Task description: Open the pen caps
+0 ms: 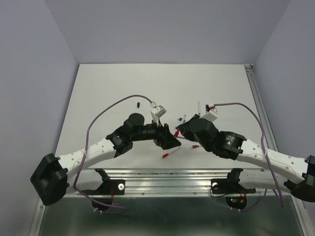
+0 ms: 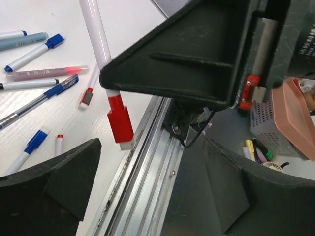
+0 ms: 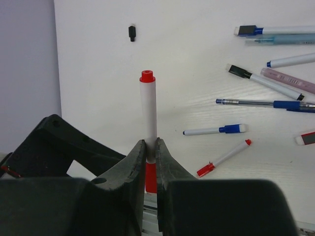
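Gripping the pen by its white barrel, my right jaws are clenched; its red cap pokes out just ahead of my released left jaws, long axis pointing into their gap, so the left should pull.

This is a robotics lab test cell. In the top view a plain white table fills the middle, boxed in on the left, back and right by blank lavender walls, with two robot arms bolted to an aluminium rail along the lower edge and purple cables looping over them. At the right edge of the left wrist view, past the table's edge, sit a grey mesh basket and a pink bin with coloured markers below, while loose pens lie scattered at the upper right of the right wrist view.
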`<state>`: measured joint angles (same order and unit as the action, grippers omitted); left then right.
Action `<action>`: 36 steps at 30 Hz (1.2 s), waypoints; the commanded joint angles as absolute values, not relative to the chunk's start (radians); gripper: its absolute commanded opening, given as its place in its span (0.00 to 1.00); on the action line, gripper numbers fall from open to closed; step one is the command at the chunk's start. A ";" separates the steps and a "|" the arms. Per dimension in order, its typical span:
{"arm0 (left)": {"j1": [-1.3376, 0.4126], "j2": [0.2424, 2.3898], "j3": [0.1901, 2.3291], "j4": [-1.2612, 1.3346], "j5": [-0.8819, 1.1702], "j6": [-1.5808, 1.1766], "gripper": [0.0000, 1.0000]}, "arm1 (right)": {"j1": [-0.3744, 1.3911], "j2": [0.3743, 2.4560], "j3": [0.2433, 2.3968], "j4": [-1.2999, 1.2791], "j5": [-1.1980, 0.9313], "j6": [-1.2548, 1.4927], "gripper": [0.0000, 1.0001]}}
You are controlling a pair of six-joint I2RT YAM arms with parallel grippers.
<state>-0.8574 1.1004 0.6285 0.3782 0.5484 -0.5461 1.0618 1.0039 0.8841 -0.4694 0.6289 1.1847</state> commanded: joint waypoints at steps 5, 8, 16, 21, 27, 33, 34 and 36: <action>-0.868 1.141 0.669 0.460 0.549 -0.525 0.74 | 1.071 1.034 0.919 -0.330 0.511 1.167 0.01; -0.870 1.144 0.669 0.462 0.546 -0.529 0.57 | 1.071 1.039 0.916 -0.318 0.503 1.170 0.01; -0.877 1.150 0.666 0.462 0.512 -0.551 0.00 | 1.071 1.049 0.922 -0.337 0.515 1.169 0.01; -0.887 1.155 0.663 0.462 0.494 -0.554 0.00 | 1.069 1.071 0.933 -0.357 0.548 1.147 0.25; -0.900 1.158 0.663 0.465 0.469 -0.574 0.00 | 1.071 1.100 0.943 -0.344 0.612 1.126 0.33; -0.905 1.166 0.655 0.456 0.443 -0.595 0.00 | 1.071 1.123 0.975 -0.360 0.705 1.120 0.28; -0.905 1.167 0.657 0.451 0.440 -0.597 0.00 | 1.069 1.126 0.980 -0.365 0.709 1.118 0.29; -0.905 1.172 0.657 0.443 0.437 -0.598 0.00 | 1.069 1.131 0.983 -0.361 0.716 1.112 0.31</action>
